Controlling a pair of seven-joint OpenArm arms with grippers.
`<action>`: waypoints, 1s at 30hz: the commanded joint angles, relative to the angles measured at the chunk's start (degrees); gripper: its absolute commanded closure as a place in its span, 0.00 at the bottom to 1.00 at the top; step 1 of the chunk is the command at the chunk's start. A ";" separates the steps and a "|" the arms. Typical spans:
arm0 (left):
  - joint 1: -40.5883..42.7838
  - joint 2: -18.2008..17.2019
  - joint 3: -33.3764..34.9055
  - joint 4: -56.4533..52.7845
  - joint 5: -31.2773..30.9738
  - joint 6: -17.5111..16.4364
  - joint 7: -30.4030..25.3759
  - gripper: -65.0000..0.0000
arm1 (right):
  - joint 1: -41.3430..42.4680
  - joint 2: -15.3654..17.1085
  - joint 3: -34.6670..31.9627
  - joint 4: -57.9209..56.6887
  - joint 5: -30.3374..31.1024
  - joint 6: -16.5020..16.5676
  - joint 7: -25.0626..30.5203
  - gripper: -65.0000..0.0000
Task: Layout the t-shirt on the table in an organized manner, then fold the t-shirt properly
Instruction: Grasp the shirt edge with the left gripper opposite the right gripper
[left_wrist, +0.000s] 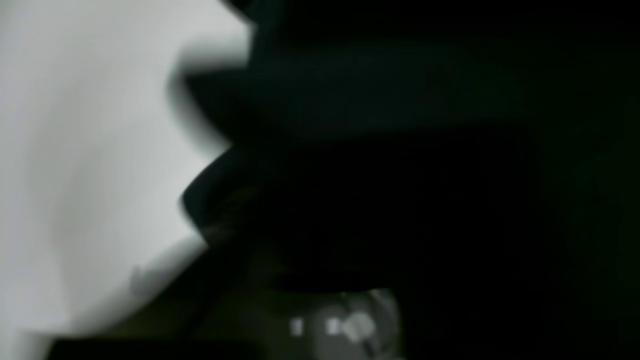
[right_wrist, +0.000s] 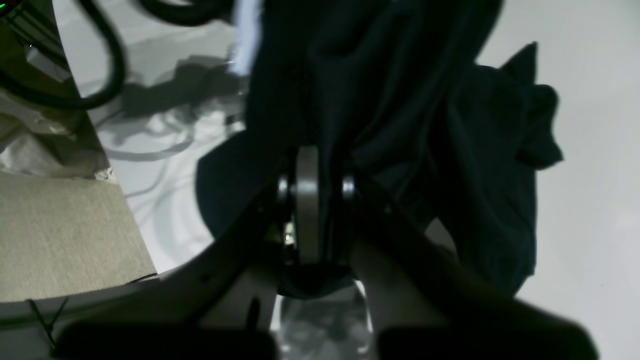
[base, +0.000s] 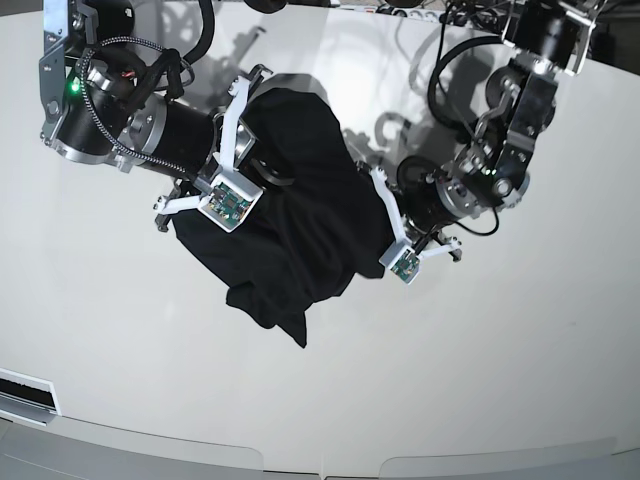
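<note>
At 10 o'clock in the base view we see the right gripper (base: 262, 165) with jaws nearly closed, pinching the t-shirt (base: 290, 235). The black garment hangs bunched over the white table (base: 520, 350), trailing toward 7 o'clock. At 3 o'clock the left gripper (base: 372, 205) is closing its jaws at the cloth's edge; whether it grips cloth we cannot tell.

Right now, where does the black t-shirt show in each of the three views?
Left wrist: t-shirt fills the right side, blurred.
Right wrist: hangs top centre to right, above the right gripper.
Base: bunched at centre, between both arms.
Shared landmark: the white table.
</note>
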 joint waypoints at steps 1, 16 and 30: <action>-1.53 -0.11 -0.35 -0.17 -0.15 -0.37 -1.22 1.00 | 0.59 0.09 0.22 0.85 0.55 0.30 1.44 1.00; -5.88 -13.35 -0.37 13.88 6.47 4.83 6.95 1.00 | 0.92 1.01 1.88 0.85 -14.49 -5.66 5.18 1.00; -5.86 -24.04 -0.37 23.32 13.03 12.74 9.27 1.00 | 0.92 1.01 10.62 0.85 -19.06 -18.43 12.15 0.44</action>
